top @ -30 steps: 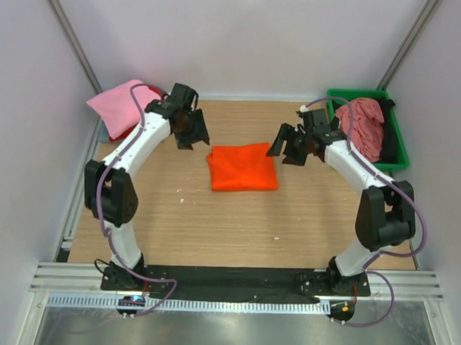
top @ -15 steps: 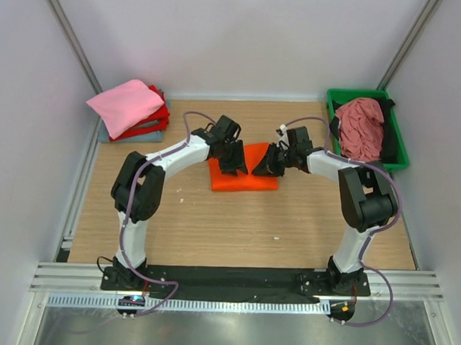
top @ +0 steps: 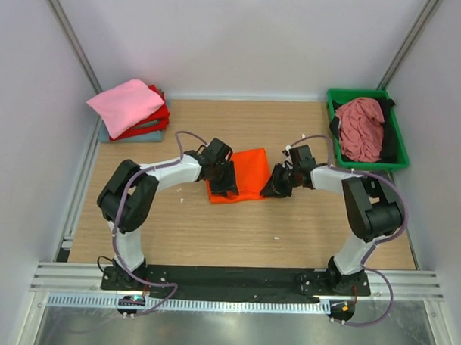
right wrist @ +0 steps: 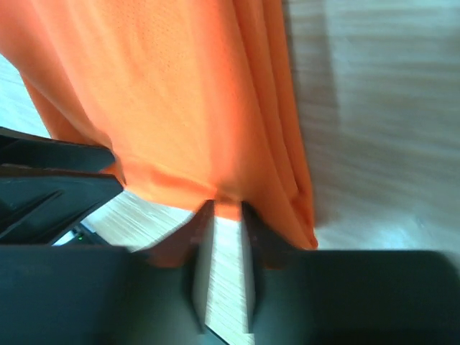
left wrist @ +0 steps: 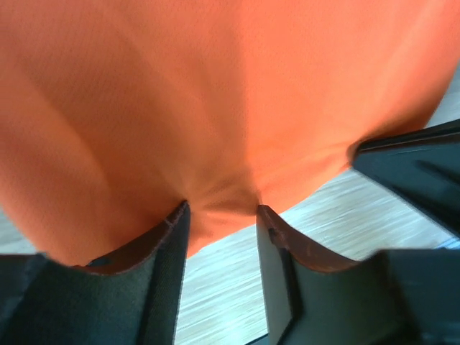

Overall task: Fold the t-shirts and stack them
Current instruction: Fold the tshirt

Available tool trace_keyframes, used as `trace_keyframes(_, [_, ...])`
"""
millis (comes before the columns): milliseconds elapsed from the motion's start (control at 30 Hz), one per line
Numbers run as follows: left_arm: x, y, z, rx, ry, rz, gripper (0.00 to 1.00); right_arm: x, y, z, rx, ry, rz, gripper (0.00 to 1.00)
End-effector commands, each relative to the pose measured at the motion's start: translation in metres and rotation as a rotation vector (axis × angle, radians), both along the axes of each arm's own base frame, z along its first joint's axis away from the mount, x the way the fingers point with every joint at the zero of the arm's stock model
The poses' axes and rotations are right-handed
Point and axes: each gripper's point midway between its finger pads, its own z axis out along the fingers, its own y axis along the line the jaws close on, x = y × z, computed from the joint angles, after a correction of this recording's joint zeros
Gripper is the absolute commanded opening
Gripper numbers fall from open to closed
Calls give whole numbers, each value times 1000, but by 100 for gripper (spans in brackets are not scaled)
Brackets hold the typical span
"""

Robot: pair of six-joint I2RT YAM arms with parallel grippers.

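The bright orange t-shirt (top: 248,169) lies folded in the middle of the table. My left gripper (top: 225,185) is at its near left corner, and in the left wrist view this gripper (left wrist: 221,215) is partly open at a bunched fold of the orange t-shirt (left wrist: 215,108). My right gripper (top: 276,185) is at the near right corner. In the right wrist view the right gripper (right wrist: 228,213) is slightly open at the hem of the orange t-shirt (right wrist: 180,93), with folded layers hanging beside it.
A stack with a pink t-shirt (top: 125,104) on top of a red one (top: 155,123) and a grey-blue one (top: 133,137) sits at the back left. The green tray (top: 403,152) at the back right holds a dusty rose t-shirt (top: 359,128) and black cloth (top: 389,108).
Both grippers came down from the sides onto the orange t-shirt and moved to its near corners. The shirt has shifted slightly toward the arms.
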Motion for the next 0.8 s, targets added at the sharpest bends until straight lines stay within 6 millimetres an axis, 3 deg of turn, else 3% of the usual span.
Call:
trace_keyframes(0, [-11,36,6,165,-9,-15,49,5,-19,20,-111,-82,-20,31])
trace_keyframes(67, [-10,42,31,186,-53,-21,55,7,-20,41,-120,-119,-11,44])
trace_keyframes(100, [-3,42,47,181,-91,-17,61,5,-22,59,-118,-150,-11,59])
trace_keyframes(167, [2,52,74,211,-160,-2,72,8,-26,81,-131,-210,-22,71])
trace_keyframes(200, [9,52,90,200,-198,4,75,5,-29,97,-129,-247,-27,74])
trace_keyframes(267, [17,64,106,216,-241,19,81,-1,-30,107,-119,-273,-27,78])
trace_keyframes(333, [30,80,114,227,-254,62,82,-8,-29,124,-82,-329,-29,80])
trace_keyframes(500, [59,110,100,133,-212,150,82,-43,-24,110,21,-355,-34,88])
trace_keyframes(567, [72,115,97,112,-235,163,81,-64,-21,92,53,-334,-32,89])
trace_keyframes(600, [81,116,91,94,-236,160,81,-66,-16,94,85,-366,-23,89])
trace_keyframes(633, [85,116,88,84,-240,157,81,-79,-16,77,92,-327,-33,89])
trace_keyframes(700, [93,115,77,64,-223,148,81,-88,-7,75,122,-365,-17,90])
trace_keyframes(733, [97,109,75,28,-232,131,81,-97,-10,59,105,-333,-29,91])
trace_keyframes(767, [100,106,73,14,-231,126,81,-97,-7,59,117,-357,-28,91])
